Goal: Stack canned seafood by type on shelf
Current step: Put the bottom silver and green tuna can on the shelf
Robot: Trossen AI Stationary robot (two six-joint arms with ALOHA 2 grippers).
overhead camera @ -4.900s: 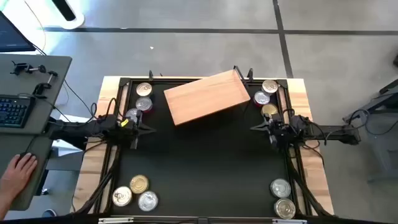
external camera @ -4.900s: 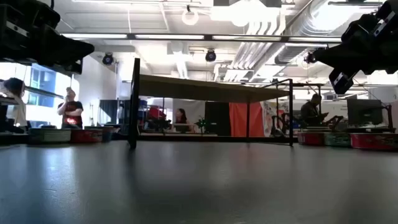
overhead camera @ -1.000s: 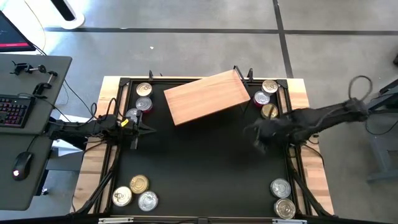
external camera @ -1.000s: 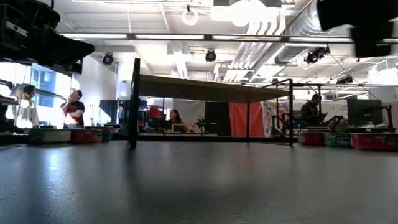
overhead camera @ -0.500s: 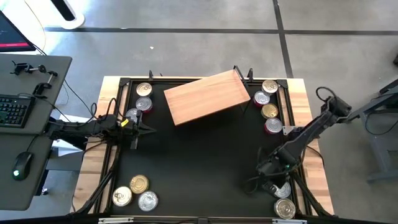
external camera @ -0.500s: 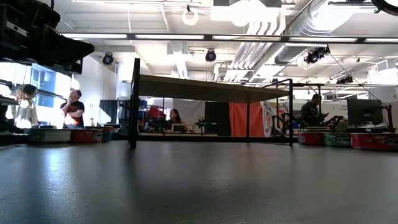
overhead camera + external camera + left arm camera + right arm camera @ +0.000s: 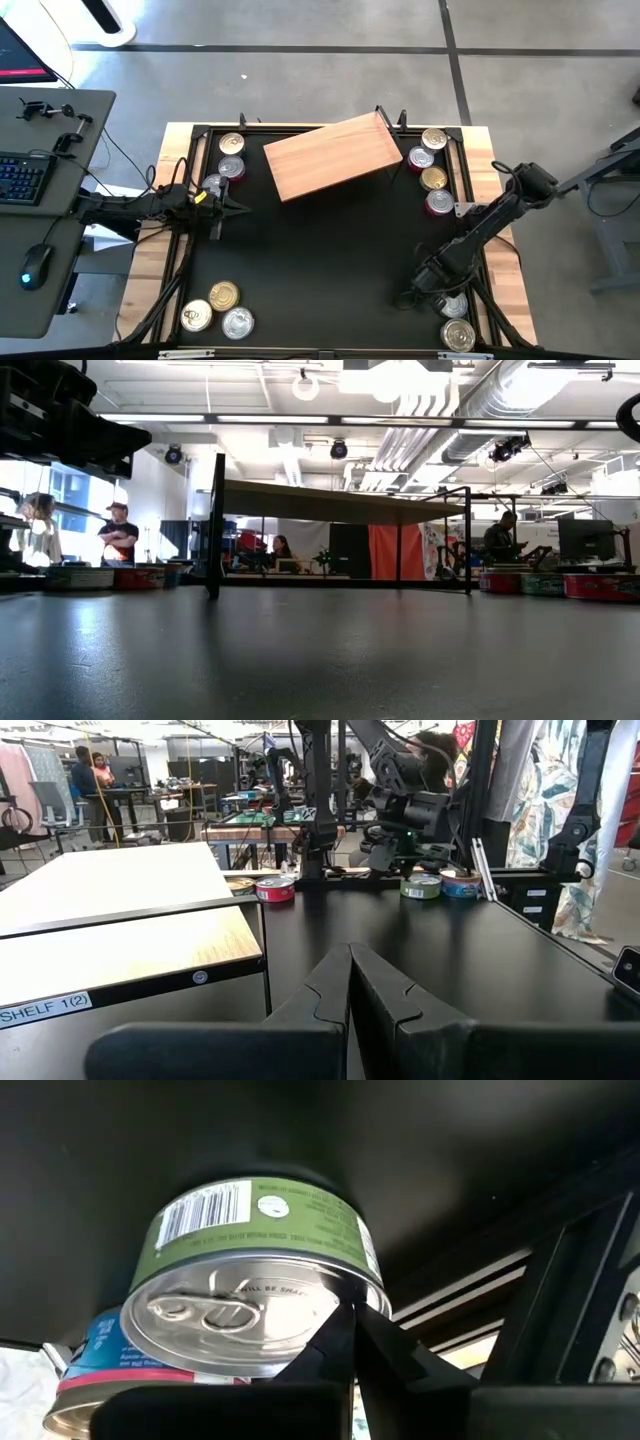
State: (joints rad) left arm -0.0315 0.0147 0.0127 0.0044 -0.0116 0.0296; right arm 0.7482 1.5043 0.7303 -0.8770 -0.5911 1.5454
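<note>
The shelf point(image 7: 335, 155) is a light-brown wooden board standing at the table's far middle. Tins of canned seafood sit in groups at the far left point(image 7: 230, 166), far right point(image 7: 432, 170), near left point(image 7: 220, 308) and near right point(image 7: 457, 333). My right gripper point(image 7: 352, 1318) is shut and slants down over a green-labelled tin point(image 7: 250, 1285) with a silver lid, in the near right group point(image 7: 452, 303). A blue and pink tin point(image 7: 95, 1370) lies beside it. My left gripper point(image 7: 351, 965) waits shut and level at the table's left side point(image 7: 232, 207). My right gripper's shut fingertips point(image 7: 345, 1330) stand at the rim of the green-labelled tin's lid point(image 7: 325, 1295), coming slanting from above. Whether they touch it I cannot tell. The tin rests flat on the table.
Black frame rails point(image 7: 470, 270) run along the table's sides, close to the near right tins. The black middle of the table point(image 7: 320, 260) holds nothing. A desk with a keyboard point(image 7: 25, 178) stands to the left of the table. People stand in the room behind point(image 7: 118, 540).
My right arm has swung from the table's right middle toward the near right corner. It has sunk and tipped its gripper downward over the near right tins, with most of the move in the first half second. Its fingers have stayed shut. No tin has moved.
</note>
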